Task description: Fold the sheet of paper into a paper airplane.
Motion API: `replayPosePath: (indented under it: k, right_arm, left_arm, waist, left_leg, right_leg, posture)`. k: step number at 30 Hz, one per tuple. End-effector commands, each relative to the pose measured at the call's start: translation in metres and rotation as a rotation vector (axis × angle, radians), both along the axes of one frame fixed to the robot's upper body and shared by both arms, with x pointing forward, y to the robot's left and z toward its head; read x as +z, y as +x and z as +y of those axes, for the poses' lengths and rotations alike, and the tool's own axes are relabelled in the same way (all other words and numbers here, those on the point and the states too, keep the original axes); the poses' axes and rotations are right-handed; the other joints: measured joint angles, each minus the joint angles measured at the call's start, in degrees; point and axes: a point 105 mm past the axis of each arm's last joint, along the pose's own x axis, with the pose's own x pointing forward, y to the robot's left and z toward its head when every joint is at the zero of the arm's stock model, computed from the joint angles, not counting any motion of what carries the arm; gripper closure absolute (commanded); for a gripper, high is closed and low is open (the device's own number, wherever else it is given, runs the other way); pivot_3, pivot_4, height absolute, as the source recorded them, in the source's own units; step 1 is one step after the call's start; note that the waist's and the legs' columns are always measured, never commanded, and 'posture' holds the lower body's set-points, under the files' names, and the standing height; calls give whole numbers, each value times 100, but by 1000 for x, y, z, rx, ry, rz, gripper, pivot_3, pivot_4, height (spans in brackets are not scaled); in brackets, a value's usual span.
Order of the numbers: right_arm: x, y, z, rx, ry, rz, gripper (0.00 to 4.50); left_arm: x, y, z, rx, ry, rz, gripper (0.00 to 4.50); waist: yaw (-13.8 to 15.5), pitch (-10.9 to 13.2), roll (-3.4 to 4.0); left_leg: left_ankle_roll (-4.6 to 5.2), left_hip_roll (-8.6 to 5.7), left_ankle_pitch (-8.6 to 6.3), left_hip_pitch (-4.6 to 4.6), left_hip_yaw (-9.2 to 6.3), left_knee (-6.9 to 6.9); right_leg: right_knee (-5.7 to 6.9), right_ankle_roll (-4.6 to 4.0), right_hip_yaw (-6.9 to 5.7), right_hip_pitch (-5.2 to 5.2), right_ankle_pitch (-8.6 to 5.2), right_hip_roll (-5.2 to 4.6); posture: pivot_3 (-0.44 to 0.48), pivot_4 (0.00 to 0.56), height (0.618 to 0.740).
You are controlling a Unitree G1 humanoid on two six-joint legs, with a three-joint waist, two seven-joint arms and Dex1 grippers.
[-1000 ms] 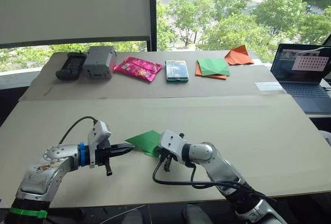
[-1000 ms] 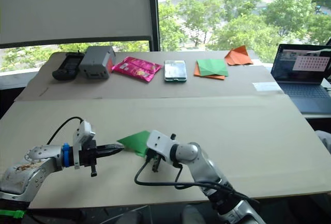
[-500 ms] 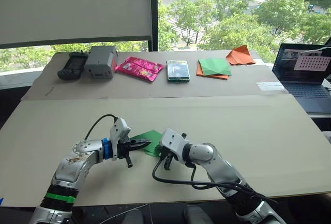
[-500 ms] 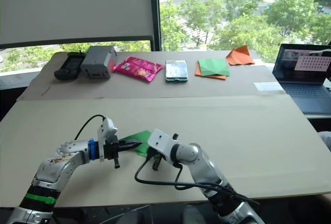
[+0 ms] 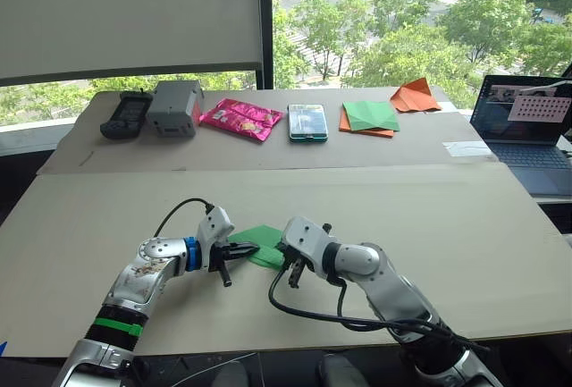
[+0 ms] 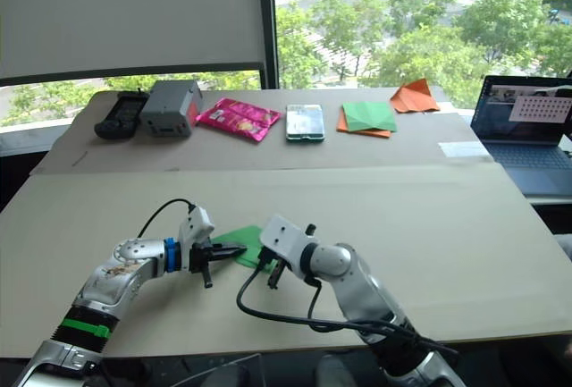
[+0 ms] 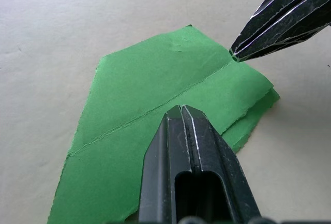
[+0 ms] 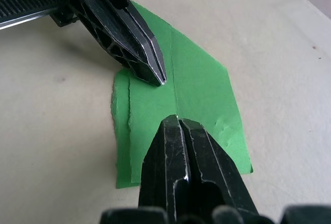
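Pale tabletop (image 5: 465,253) before a window of trees. Lower centre of frame: folded green sheet of paper (image 7: 155,115) lying flat, centre crease showing. Left gripper (image 7: 182,109) and right gripper (image 8: 172,119) both pinched closed, left tip at the paper, right tip just above it. Across the top: laptop (image 5: 523,123), green-and-orange paper stack (image 5: 368,118), pink packet (image 5: 239,118).

My left gripper (image 5: 253,248) and right gripper (image 8: 176,122) hold their tips a small gap apart at the folded green sheet of paper (image 7: 155,105), which lies flat on the near beige table (image 5: 465,244). Along the far table, left to right: black controller (image 5: 122,113), grey box (image 5: 174,106), pink packet (image 5: 239,118), clear-lidded plastic case, green-and-orange paper stack (image 5: 367,118), orange pointed paper shape (image 5: 414,96). An open laptop (image 5: 525,123) stands at far right.
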Motion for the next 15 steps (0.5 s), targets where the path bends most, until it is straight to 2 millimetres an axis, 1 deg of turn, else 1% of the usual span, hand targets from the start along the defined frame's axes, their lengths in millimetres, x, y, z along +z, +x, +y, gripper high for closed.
replayPosePath:
  k: [1, 4, 7, 10, 11, 15]
  right_arm:
    - [10, 3, -5, -40, 35, -24, 4457]
    - [11, 9, -12, -102, 84, -1, 4457]
    - [16, 10, -18, -146, 176, 43, 4457]
    - [18, 8, -23, -172, 284, 124, 3633]
    - [17, 6, -24, -171, 303, 147, 3246]
    - [7, 15, -32, -257, 335, 240, 1889]
  left_arm:
    - [-13, -9, 13, 14, 39, 57, 4500]
    - [-14, -11, 16, 28, 43, 61, 4500]
    - [-17, -11, 18, 39, 51, 63, 4500]
    - [-19, -11, 14, 44, 52, 57, 4500]
    - [-19, -11, 13, 45, 52, 56, 4500]
    - [-23, -13, 13, 43, 68, 56, 4500]
  waist:
    - [-15, -3, 5]
    - [-36, -5, 7]
    - [-40, -6, 8]
    - [-42, -10, 12]
    - [-42, -13, 18]
    - [-40, -21, 24]
  left_leg:
    - [0, 0, 0, 0, 0, 0]
    - [0, 0, 0, 1, 0, -1]
    - [0, 0, 0, 1, 0, -1]
    - [1, 0, 0, 1, 0, -1]
    - [1, 0, 0, 1, 0, -2]
    - [1, 0, 0, 0, 0, -1]
  right_leg:
    - [0, 0, 0, 0, 0, 0]
    - [0, 1, 1, 2, 0, 0]
    - [0, 2, 1, 2, 1, 0]
    - [0, 1, 1, 3, 0, 0]
    - [0, 0, 1, 3, 0, 0]
    - [-1, 0, 2, 1, 0, 0]
  posture:
    - [0, 150, 740]
    - [0, 150, 740]
    - [0, 150, 740]
    - [0, 150, 740]
    - [0, 150, 740]
    - [0, 150, 740]
